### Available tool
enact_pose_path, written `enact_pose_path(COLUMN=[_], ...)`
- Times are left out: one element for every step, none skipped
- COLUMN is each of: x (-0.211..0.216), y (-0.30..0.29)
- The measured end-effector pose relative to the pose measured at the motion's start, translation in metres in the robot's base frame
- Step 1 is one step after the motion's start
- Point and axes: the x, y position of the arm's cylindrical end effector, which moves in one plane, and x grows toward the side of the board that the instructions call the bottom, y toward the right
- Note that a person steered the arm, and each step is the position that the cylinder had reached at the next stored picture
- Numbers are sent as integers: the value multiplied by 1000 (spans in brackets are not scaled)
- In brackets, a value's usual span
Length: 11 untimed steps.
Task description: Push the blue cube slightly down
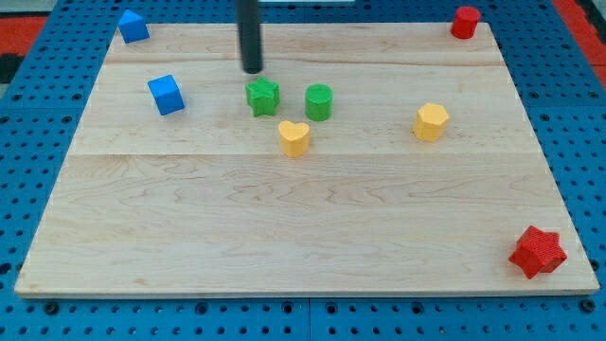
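The blue cube (pixel 166 95) sits on the wooden board (pixel 303 227) at the view's upper left. My tip (pixel 252 70) is at the end of the dark rod that comes down from the view's top. It stands to the right of the blue cube and a little higher in the view, clearly apart from it. It is just above the green star block (pixel 263 97), close to it but apart.
A green cylinder (pixel 319 102) and a yellow heart block (pixel 294 138) lie right of the green star. A yellow hexagon block (pixel 431 122) is further right. Another blue block (pixel 133 26) is at the top left corner, a red cylinder (pixel 465 22) at the top right, a red star (pixel 538 252) at the bottom right.
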Motion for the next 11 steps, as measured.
enact_pose_path(x=[7,50,85,75,41,37,43,73,111,141,163], y=[-51,-57,-91,-95,-52,-70,-126,-131,-143,-168,-173])
